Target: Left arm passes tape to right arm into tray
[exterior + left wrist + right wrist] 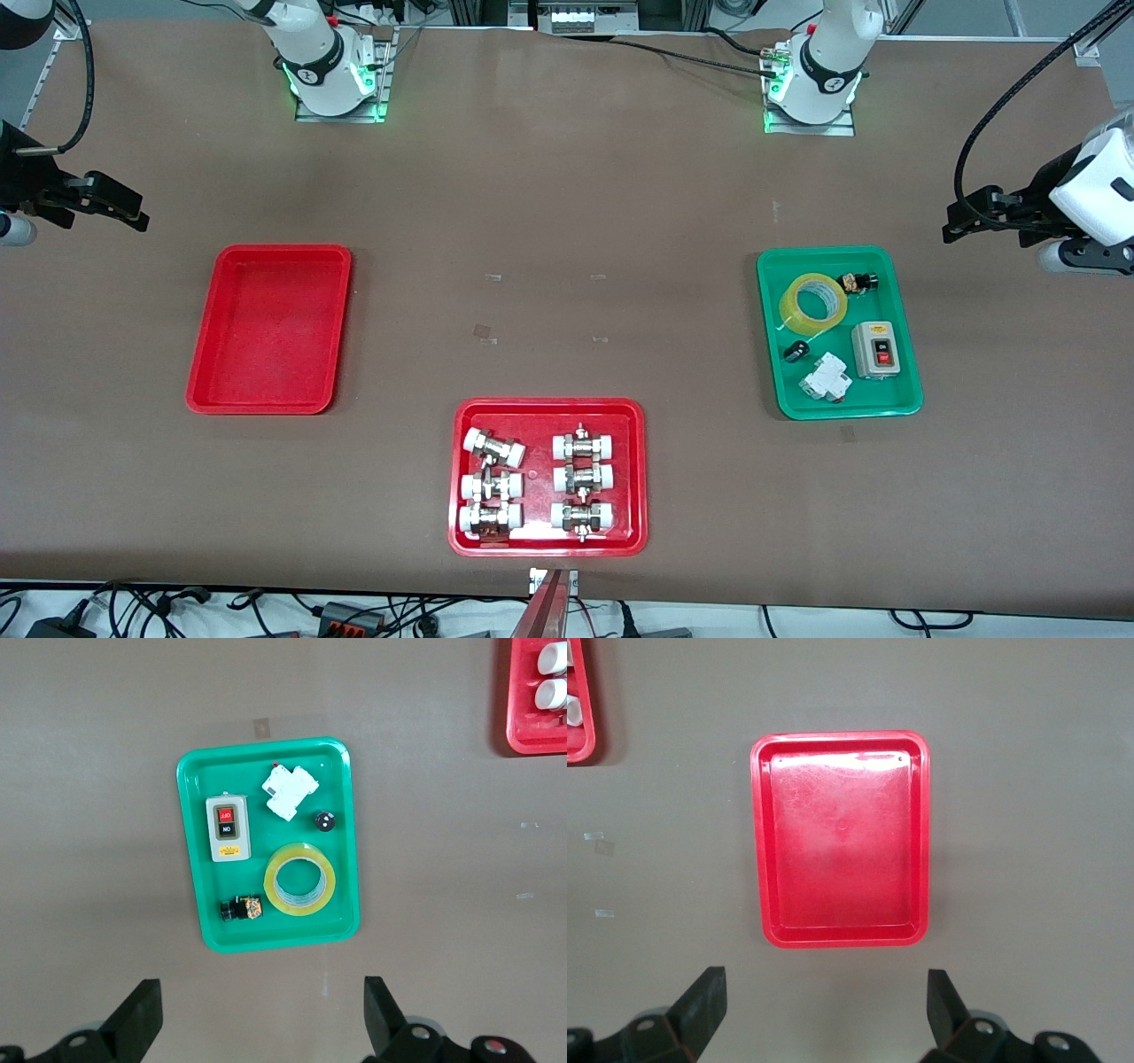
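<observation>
The yellow tape roll [812, 303] lies flat in the green tray [769, 328] toward the left arm's end of the table; it also shows in the left wrist view [300, 880]. My left gripper [952, 221] is open and empty, up over bare table beside the green tray [190, 904]; its jaws stand wide apart [263, 992]. The plain red tray [270, 328] lies empty toward the right arm's end of the table. My right gripper [137, 211] is open and empty, up over bare table beside that tray [842, 842]; its jaws stand wide apart [826, 983].
The green tray also holds a grey switch box [877, 350], a white breaker [826, 377] and two small black parts. A red tray with white-capped metal fittings [549, 405] sits at the table's edge nearest the front camera. Small tape scraps lie mid-table.
</observation>
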Controlling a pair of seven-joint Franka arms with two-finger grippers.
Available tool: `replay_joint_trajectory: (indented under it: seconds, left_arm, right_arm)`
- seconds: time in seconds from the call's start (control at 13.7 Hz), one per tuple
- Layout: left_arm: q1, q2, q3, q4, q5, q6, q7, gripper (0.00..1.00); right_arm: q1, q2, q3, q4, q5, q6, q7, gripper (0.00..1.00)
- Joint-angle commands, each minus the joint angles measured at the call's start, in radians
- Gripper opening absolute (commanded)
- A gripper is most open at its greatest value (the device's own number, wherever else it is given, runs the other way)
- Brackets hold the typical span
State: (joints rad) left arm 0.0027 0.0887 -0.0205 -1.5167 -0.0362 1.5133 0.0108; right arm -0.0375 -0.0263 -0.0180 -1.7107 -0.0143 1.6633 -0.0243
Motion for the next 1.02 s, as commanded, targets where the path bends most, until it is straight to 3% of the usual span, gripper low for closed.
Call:
replay_joint_trajectory:
  seconds: [0.0, 0.37, 0.58, 0.8, 0.95]
  left_arm:
    - [-0.004, -0.014, -0.002, -0.008, 0.018, -0.007, 0.009, 1.00]
    - [-0.006, 0.020, -0.001, 0.009, 0.010, 0.005, 0.001, 1.00]
    - [0.002, 0.155, 0.007, 0.088, 0.013, 0.001, 0.012, 1.00]
    - [0.000, 0.270, 0.007, 0.067, 0.018, 0.036, 0.011, 1.00]
    - [-0.001, 0.330, 0.008, 0.008, 0.019, 0.160, -0.003, 1.00]
  right_arm:
    - [-0.004, -0.020, 0.007, 0.008, -0.007, -0.020, -0.014, 1.00]
    - [-0.004, -0.020, 0.007, 0.006, -0.001, -0.019, -0.013, 1.00]
    - [-0.007, -0.020, 0.006, 0.006, -0.001, -0.019, -0.013, 1.00]
    - [-0.005, -0.020, 0.006, 0.008, -0.006, -0.022, -0.008, 1.00]
    - [-0.005, -0.017, 0.006, 0.011, -0.004, -0.020, 0.000, 1.00]
